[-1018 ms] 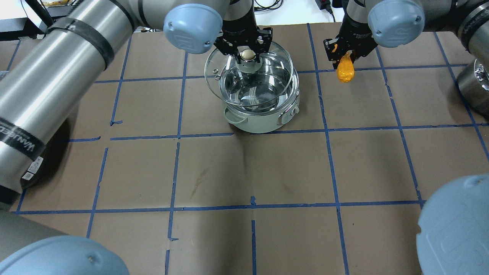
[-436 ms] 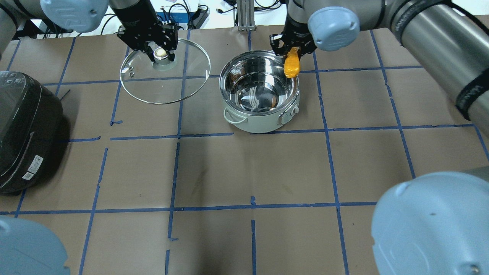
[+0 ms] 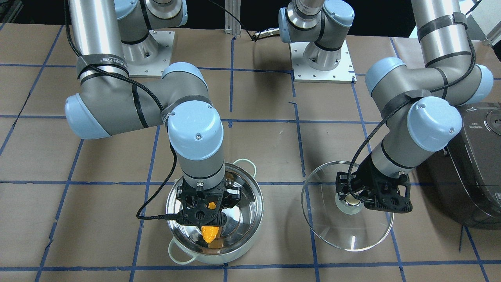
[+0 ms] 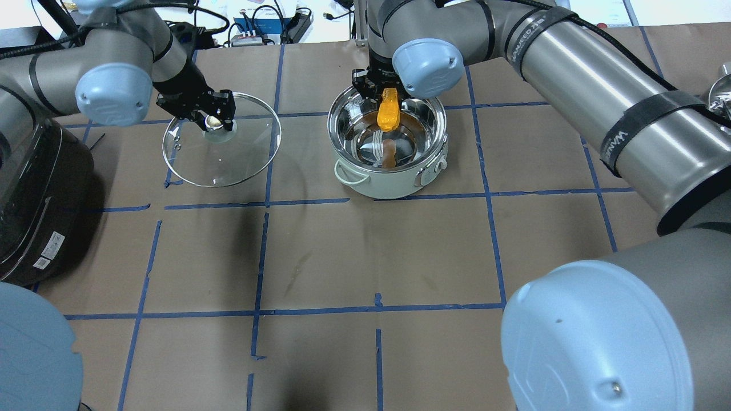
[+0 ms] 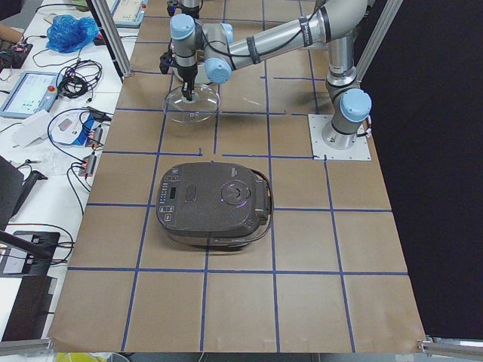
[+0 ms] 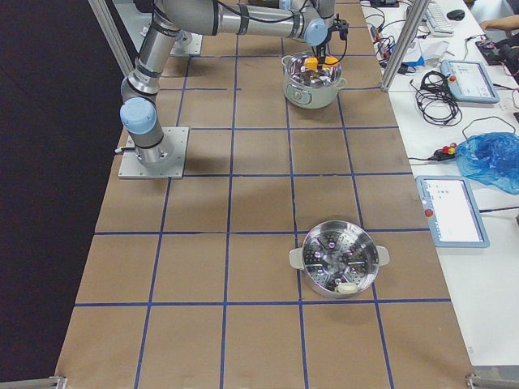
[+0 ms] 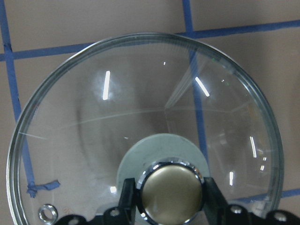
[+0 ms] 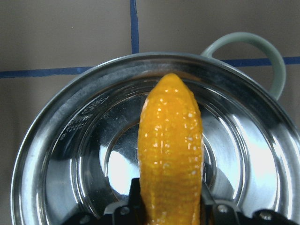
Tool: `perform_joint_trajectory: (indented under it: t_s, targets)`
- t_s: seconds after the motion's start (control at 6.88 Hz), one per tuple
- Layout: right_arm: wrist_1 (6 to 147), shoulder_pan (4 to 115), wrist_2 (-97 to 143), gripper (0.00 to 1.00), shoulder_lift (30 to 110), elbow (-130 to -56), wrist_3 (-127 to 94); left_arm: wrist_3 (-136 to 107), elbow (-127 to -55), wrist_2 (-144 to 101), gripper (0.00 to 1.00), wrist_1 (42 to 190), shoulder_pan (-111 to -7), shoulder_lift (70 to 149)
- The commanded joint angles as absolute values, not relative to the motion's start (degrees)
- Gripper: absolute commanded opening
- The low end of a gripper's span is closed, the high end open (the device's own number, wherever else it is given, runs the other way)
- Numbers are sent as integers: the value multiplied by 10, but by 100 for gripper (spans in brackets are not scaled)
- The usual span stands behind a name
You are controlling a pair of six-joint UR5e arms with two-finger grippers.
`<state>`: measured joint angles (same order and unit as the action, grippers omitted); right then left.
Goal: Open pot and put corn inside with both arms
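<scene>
Δ vs 0.4 s ago: corn (image 4: 389,113) went from pot (image 4: 394,185) far rim to over its middle, pot mid-length by tabletop (image 4: 342,257) operator-side edge | right end effector (image 4: 384,91) clamped on corn | lid (image 4: 228,160) shifted robot-ward, beside pot toward left edge, left end effector (image 4: 214,121) closed on knob (image 7: 171,190) | right wrist view shows bare pot floor beneath corn tip

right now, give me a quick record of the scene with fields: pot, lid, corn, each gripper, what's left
pot: open, on the table, nothing lying inside
lid: off the pot, held by its knob to the pot's side, on the robot's left
corn: held level over the pot's open mouth
left gripper: shut on the knob
right gripper: shut on the corn
rice cooker: dark, at the robot's left end of the table
left to do: release the corn into the pot
</scene>
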<state>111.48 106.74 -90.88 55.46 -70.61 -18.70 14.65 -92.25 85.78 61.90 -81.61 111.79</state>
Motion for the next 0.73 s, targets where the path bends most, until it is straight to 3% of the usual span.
perform_joint_trajectory:
  t_s: [0.0,0.44,0.58]
  targets:
    - [1136,1071,-914,16,532,-722,-175,167,-957,854,3,522,-797,1167]
    - [1184,1071,-915,18,519,-763,-163,172,-956,856,6,469,-795,1192]
    - [1187,1071,-915,30,515,-763,-163,171,-956,856,9,469,-795,1192]
